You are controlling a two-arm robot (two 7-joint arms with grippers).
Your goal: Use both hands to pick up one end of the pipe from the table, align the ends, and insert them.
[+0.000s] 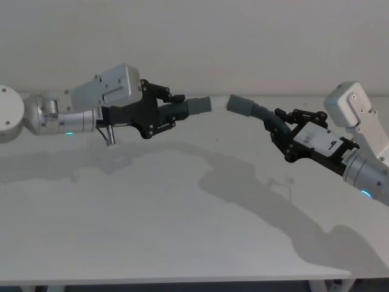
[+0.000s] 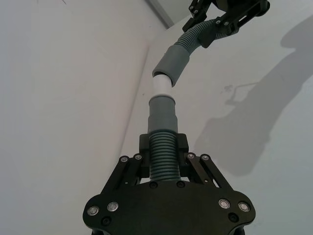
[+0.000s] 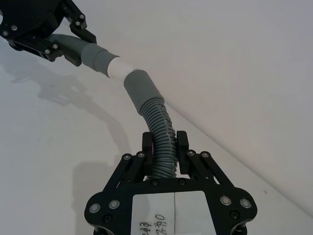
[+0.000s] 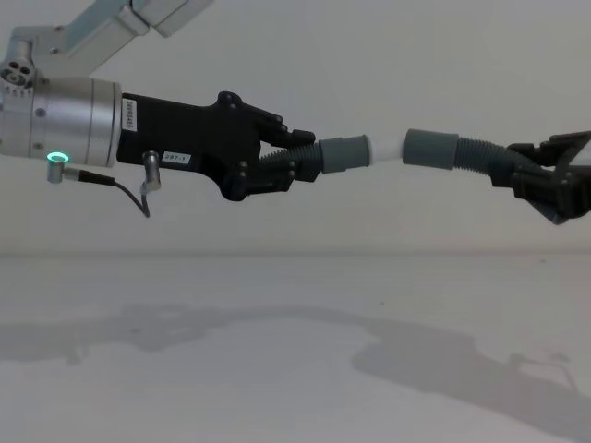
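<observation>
Two pieces of pipe and two grippers are up in the air above the white table point(image 1: 182, 231), one piece in each gripper. The thinner piece point(image 1: 193, 106) is a short dark grey ribbed hose ending in a smooth grey cuff with a small white tip point(image 1: 217, 101). The thicker piece point(image 1: 258, 112) is ribbed too, curves slightly and ends in a wider smooth grey cuff point(image 1: 239, 104). The left gripper point(image 1: 172, 109) is closed on the ribbed part of the thinner piece, its fingers clamped on both sides. The right gripper point(image 1: 281, 126) is closed the same way on the ribs of the thicker piece. The two cuffs point at each other between the grippers. In the wrist views the white tip sits at the mouth of the wider cuff point(image 2: 172, 62), not quite in line with it; whether they touch cannot be told.
</observation>
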